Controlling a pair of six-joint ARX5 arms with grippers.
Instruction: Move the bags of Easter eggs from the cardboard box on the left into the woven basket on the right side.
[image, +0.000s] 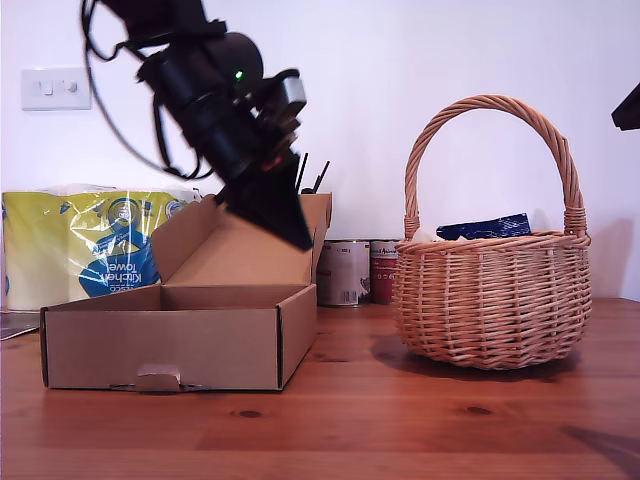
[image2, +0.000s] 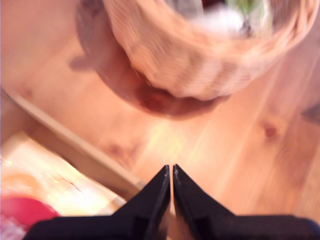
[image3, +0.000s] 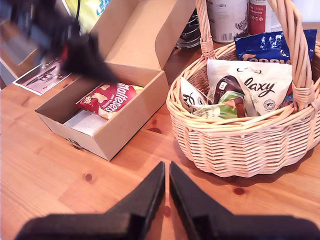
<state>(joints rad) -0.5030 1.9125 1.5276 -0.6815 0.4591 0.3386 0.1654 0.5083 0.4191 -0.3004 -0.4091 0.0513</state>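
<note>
My first tool (image: 285, 215) hangs over the cardboard box (image: 165, 345), upper left of the exterior view — tips together, empty; my second tool (image3: 166, 187) likewise closed.

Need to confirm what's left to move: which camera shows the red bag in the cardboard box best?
The second wrist view: the red bag lies sharp and unobstructed in the cardboard box. The first wrist view shows only a blurred red-and-yellow patch at the frame's edge. In the exterior view the box's front wall hides it.
</note>
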